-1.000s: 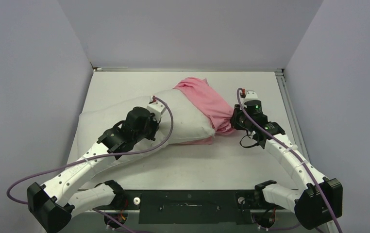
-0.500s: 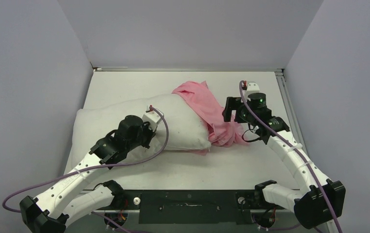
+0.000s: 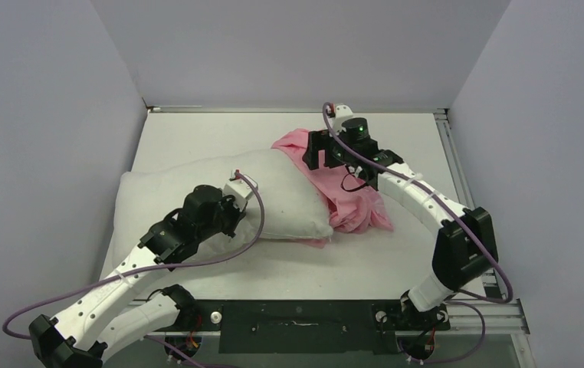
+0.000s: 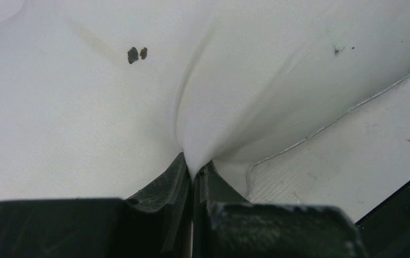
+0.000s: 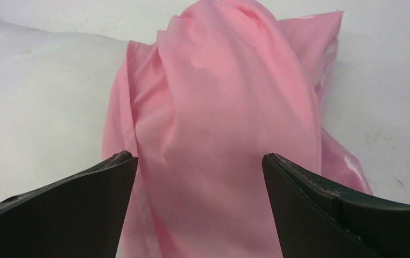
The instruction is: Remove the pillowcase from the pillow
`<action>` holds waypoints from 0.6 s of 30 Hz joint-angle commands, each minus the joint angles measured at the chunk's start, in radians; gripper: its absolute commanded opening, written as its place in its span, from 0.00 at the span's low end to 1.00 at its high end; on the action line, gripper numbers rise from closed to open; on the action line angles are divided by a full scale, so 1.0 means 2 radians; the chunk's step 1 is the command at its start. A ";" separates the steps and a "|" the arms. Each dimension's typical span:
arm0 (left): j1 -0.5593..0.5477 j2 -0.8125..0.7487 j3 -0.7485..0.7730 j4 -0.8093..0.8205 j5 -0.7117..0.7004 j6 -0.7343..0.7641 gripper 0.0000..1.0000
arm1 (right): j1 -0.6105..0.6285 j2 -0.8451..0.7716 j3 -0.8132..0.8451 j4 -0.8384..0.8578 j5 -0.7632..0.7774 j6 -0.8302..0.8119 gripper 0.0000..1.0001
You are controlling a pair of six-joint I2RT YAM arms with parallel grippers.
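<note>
The white pillow lies across the table, its right end still inside the bunched pink pillowcase. My left gripper is shut on a fold of the pillow's fabric near its front edge, and in the left wrist view the pinch shows white cloth between the closed jaws. My right gripper hovers over the far end of the pillowcase with jaws spread wide and nothing between them. The bare pillow shows to its left.
The white table is boxed in by grey walls on the left, back and right. A metal rail runs along the right edge. The black base plate sits at the near edge.
My right gripper let go of the pillowcase's near right side, opened, and swung to the far end above the pink fabric. My left gripper pulled the pillow slightly toward the near left.
</note>
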 commanded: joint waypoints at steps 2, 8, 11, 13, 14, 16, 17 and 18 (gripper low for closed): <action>0.004 -0.016 0.001 0.030 0.005 0.009 0.00 | 0.009 0.072 0.060 0.079 -0.017 -0.003 0.91; 0.004 -0.028 -0.003 0.032 -0.025 0.006 0.00 | 0.005 0.143 0.097 0.069 0.011 -0.009 0.79; 0.004 -0.035 -0.006 0.033 -0.052 -0.001 0.00 | -0.007 0.148 0.098 0.058 0.032 -0.011 0.44; 0.004 -0.034 -0.005 0.033 -0.067 -0.004 0.00 | -0.018 0.142 0.091 0.056 0.041 -0.009 0.24; 0.004 -0.033 -0.004 0.032 -0.077 -0.005 0.00 | -0.026 0.137 0.087 0.054 0.046 -0.009 0.17; 0.006 -0.029 -0.002 0.029 -0.088 -0.010 0.00 | -0.040 0.125 0.077 0.052 0.063 -0.010 0.09; 0.006 -0.028 -0.002 0.029 -0.091 -0.011 0.00 | -0.049 0.118 0.071 0.052 0.066 -0.010 0.07; 0.008 -0.029 -0.001 0.029 -0.092 -0.012 0.00 | -0.059 0.110 0.065 0.052 0.069 -0.009 0.06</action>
